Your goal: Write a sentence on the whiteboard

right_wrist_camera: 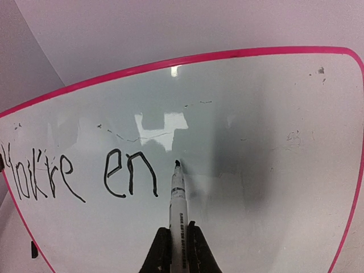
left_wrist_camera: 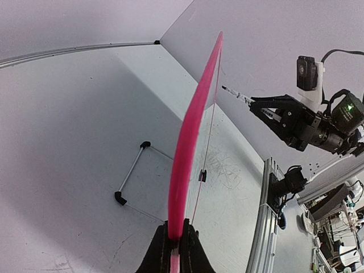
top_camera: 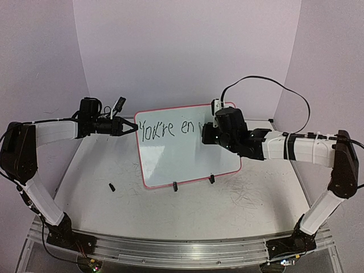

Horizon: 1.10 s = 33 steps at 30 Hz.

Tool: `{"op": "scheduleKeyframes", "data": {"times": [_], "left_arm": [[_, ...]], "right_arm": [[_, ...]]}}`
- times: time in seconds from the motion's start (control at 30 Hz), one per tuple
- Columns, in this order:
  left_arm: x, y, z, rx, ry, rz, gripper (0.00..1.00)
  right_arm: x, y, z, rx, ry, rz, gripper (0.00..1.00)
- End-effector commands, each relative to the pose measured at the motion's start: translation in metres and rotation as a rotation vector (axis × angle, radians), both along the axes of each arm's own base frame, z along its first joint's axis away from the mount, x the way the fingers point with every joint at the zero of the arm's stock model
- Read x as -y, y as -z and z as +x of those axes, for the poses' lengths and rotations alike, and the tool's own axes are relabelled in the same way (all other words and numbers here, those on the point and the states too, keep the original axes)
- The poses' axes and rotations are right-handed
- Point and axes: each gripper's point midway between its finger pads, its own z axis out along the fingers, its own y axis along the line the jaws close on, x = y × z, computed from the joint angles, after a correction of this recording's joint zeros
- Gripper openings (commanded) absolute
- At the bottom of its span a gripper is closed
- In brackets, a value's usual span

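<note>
The whiteboard (top_camera: 182, 153) stands tilted on the table, pink-rimmed, with two black clip feet. My left gripper (top_camera: 132, 127) is shut on the board's left rim; in the left wrist view the pink rim (left_wrist_camera: 190, 136) runs edge-on up from between the fingers (left_wrist_camera: 161, 250). The sentence (right_wrist_camera: 85, 176) reads "You're en" in black. My right gripper (right_wrist_camera: 180, 242) is shut on a white marker (right_wrist_camera: 178, 196), whose black tip sits at the board just right of the "n". In the top view the right gripper (top_camera: 208, 134) is just right of the writing.
A small black marker cap (top_camera: 112, 186) lies on the table left of the board. The wire stand (left_wrist_camera: 133, 176) props the board from behind. Grey scribble marks (top_camera: 250, 196) stain the tabletop at the right. White walls close the back and sides.
</note>
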Motion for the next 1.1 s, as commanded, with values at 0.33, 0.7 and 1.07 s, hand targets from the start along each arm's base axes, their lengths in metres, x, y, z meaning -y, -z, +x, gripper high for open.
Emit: {"op": "scheduleKeyframes", "data": {"times": [0.33, 0.7, 1.07], "left_arm": [[0.010, -0.019, -0.006, 0.051, 0.037, -0.009, 0.00], [0.010, -0.018, -0.006, 0.048, 0.039, -0.008, 0.00], [0.010, -0.018, -0.006, 0.046, 0.038, -0.008, 0.00]], "right_arm": [[-0.015, -0.019, 0.015, 0.060, -0.016, 0.043, 0.00], [-0.012, -0.007, 0.018, 0.039, 0.000, 0.025, 0.00], [-0.004, 0.015, 0.003, -0.025, -0.013, 0.016, 0.00]]}}
